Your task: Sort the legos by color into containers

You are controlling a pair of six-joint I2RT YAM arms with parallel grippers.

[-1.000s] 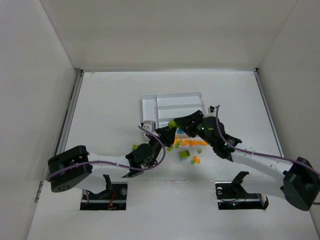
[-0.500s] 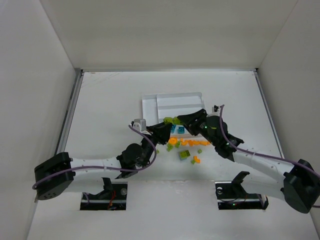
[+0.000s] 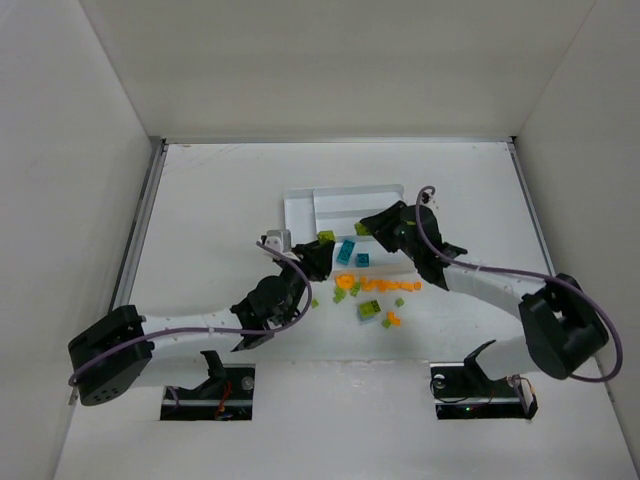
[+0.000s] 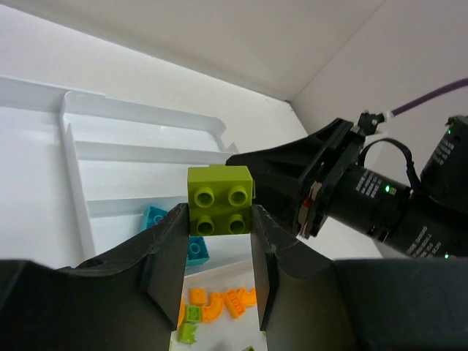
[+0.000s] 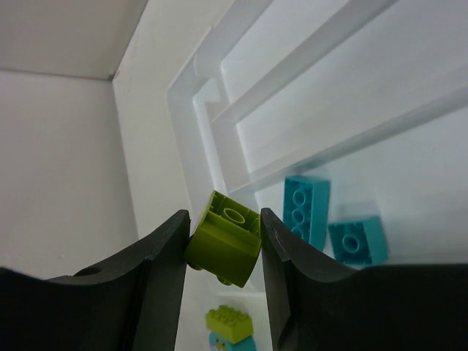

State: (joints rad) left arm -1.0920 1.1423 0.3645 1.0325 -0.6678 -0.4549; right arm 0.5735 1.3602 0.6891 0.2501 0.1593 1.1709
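Note:
The white tray (image 3: pixel 350 198) lies at mid-table with its containers running side to side. My left gripper (image 3: pixel 322 241) hovers at the tray's near left corner, shut on a lime two-by-two lego (image 4: pixel 220 199) held studs toward the camera. My right gripper (image 3: pixel 366 229) hangs over the tray, shut on a tilted lime lego (image 5: pixel 225 238) with its hollow underside showing. Two teal legos (image 3: pixel 346 252) (image 3: pixel 362 260) lie in the nearest long section, also seen as teal legos (image 5: pixel 306 208) in the right wrist view. Orange legos (image 3: pixel 380 286) and lime legos (image 3: pixel 368 310) lie loose on the table.
The loose bricks spread along the tray's near side between the two arms. The two grippers are close together, and the right arm (image 4: pixel 351 194) fills the right of the left wrist view. A small lime brick (image 5: pixel 228 322) rests on a teal one below my right gripper.
Both grippers have carried their lime bricks away from the loose pile, the right one farther over the tray, the left one up and to the left. Both grips are unchanged.

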